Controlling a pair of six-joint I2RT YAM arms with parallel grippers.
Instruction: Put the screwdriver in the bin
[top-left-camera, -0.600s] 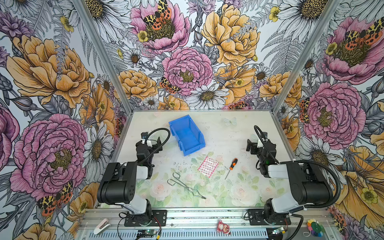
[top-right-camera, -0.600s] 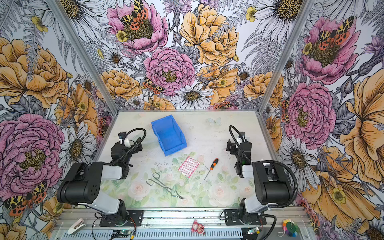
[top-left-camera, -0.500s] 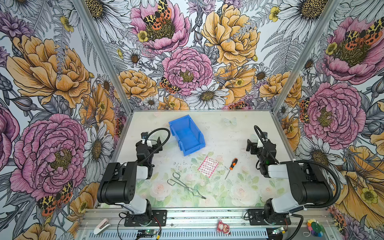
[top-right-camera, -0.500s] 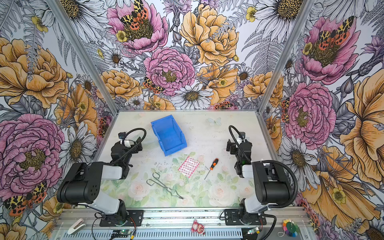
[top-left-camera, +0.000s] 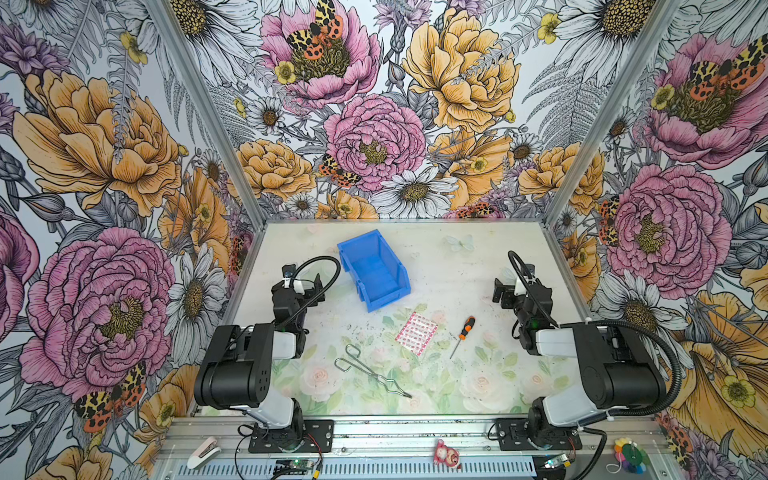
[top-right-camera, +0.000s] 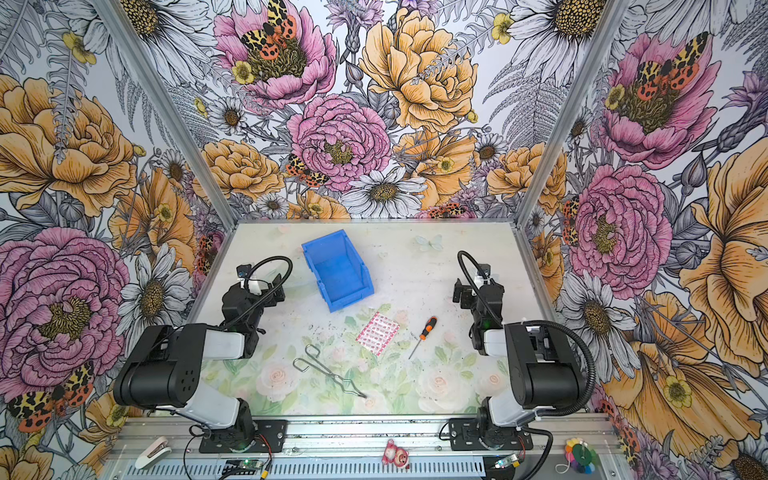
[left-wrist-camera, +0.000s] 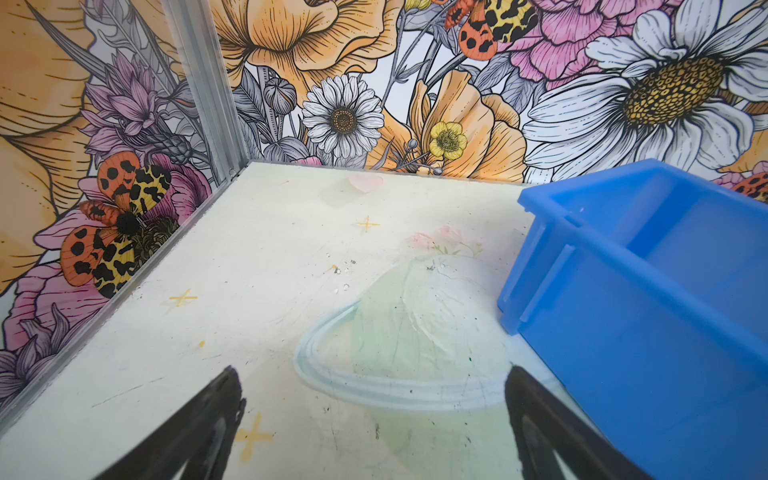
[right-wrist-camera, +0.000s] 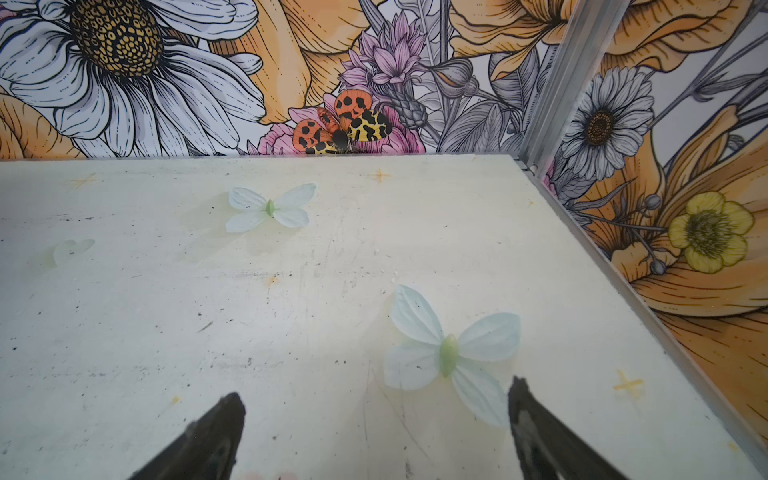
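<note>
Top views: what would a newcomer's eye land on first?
The loud floral wallpaper, dotted with orange moths, covers all three walls. Against the pale table, the blue bin stands out left of centre toward the back, its low lip facing the near edge. The orange-and-black screwdriver lies right of centre, just right of a pink-patterned packet.

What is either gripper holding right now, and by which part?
Nothing is held. The left gripper and the right gripper are open and empty; the small orange-and-black-handled screwdriver lies loose on the table.
</note>
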